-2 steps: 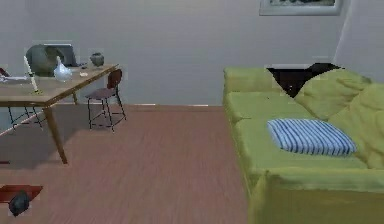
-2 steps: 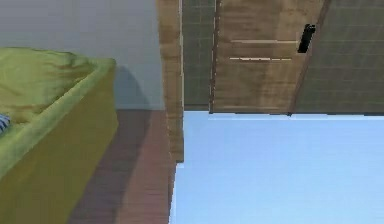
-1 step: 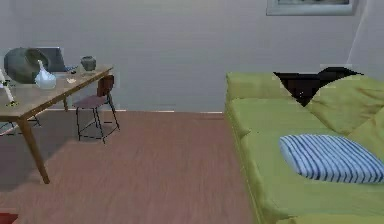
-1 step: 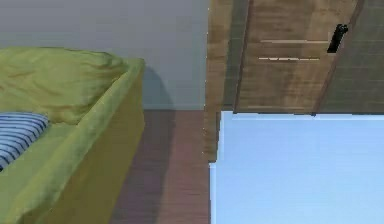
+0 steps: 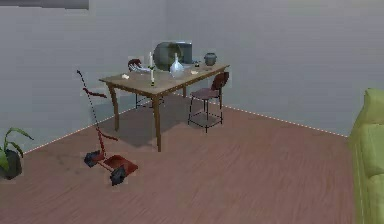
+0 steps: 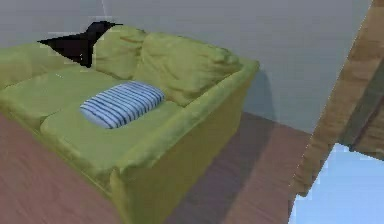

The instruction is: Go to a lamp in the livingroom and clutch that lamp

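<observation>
One wooden table (image 5: 140, 88) stands on plank floor (image 5: 230, 170).

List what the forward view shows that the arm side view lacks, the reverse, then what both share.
Forward view: a wooden table with small things on it, a dark chair, a red wheeled appliance and a potted plant. Arm side view: a blue striped cushion on the green sofa and a slanting wooden beam. Shared: that sofa, the brown wood floor, pale walls.
</observation>
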